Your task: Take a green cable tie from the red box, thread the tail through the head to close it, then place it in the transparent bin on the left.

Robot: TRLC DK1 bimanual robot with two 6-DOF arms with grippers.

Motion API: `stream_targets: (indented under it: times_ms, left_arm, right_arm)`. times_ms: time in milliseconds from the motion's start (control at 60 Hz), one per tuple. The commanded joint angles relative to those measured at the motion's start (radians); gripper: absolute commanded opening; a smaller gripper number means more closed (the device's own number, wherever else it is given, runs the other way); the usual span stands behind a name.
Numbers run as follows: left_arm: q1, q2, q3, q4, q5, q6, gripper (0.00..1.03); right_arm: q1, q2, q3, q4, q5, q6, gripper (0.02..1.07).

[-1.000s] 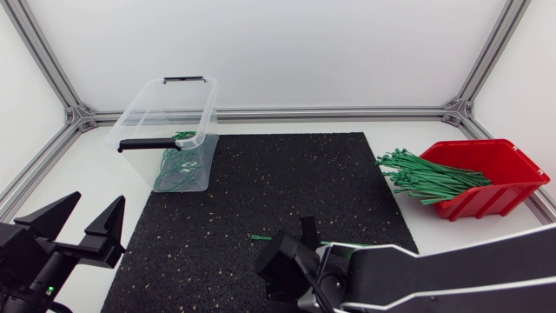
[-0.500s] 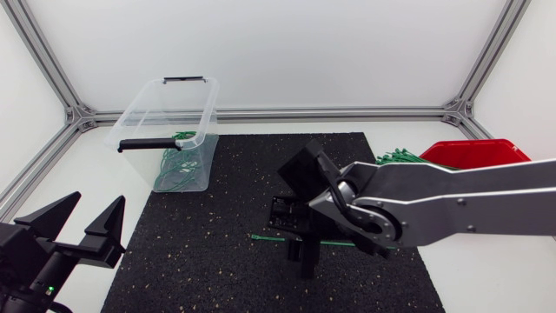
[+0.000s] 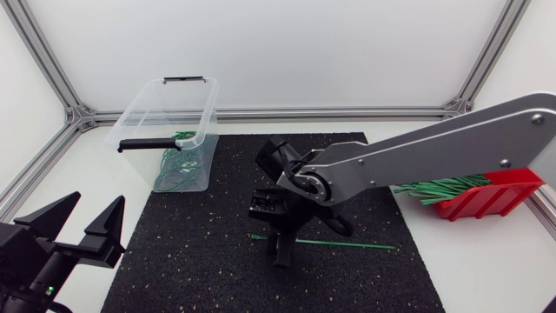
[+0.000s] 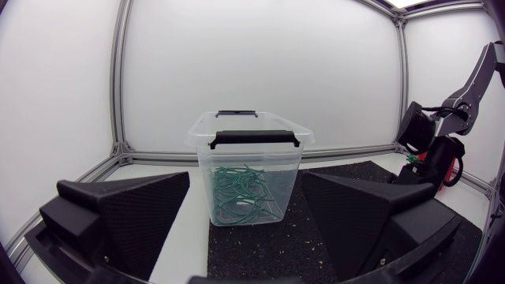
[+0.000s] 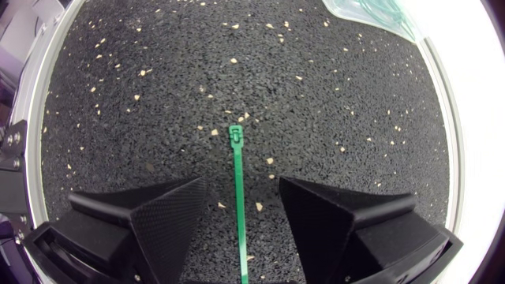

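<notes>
One straight green cable tie (image 3: 347, 244) lies flat on the black mat (image 3: 217, 200). My right gripper (image 3: 273, 229) hangs just above its head end, open, a finger on each side and neither touching. In the right wrist view the tie (image 5: 237, 181) runs between the fingers (image 5: 170, 217), its head just ahead of the tips. The red box (image 3: 495, 183) at the right holds a bundle of green ties (image 3: 430, 184). At the back left stands the transparent bin (image 3: 143, 117), with looped ties (image 3: 178, 169) inside. My left gripper (image 3: 82, 222) rests open at the front left, facing the bin (image 4: 251, 173).
The mat covers the middle of the white table. An aluminium frame (image 3: 330, 112) runs along the back and sides. My right arm (image 3: 417, 156) crosses from the right edge over the mat's right half and part of the red box.
My right arm has swung from the front edge back over the mat, and its gripper now straddles the tie's head end. The tie and my left arm have not moved.
</notes>
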Motion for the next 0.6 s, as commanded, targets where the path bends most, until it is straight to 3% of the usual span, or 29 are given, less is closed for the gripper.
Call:
stream_targets:
  times_ms: [0,167,267,583]
  left_arm:
    - [0.006,-0.005,-0.039,-0.019,-0.002,-0.021,1.00]
    - [0.007,-0.005,-0.039,-0.020,-0.002,-0.021,1.00]
    - [0.007,-0.005,-0.039,-0.020,-0.002,-0.021,1.00]
    - [0.018,-0.007,-0.039,-0.020,-0.002,-0.021,1.00]
  right_arm:
    - [-0.048,0.038,0.050,-0.041,-0.034,-0.005,0.59]
    - [-0.101,0.064,0.085,-0.122,-0.109,-0.020,0.44]
    - [-0.121,0.066,0.084,-0.121,-0.120,-0.013,0.44]
    - [-0.048,-0.022,-0.071,-0.018,0.022,-0.014,0.44]
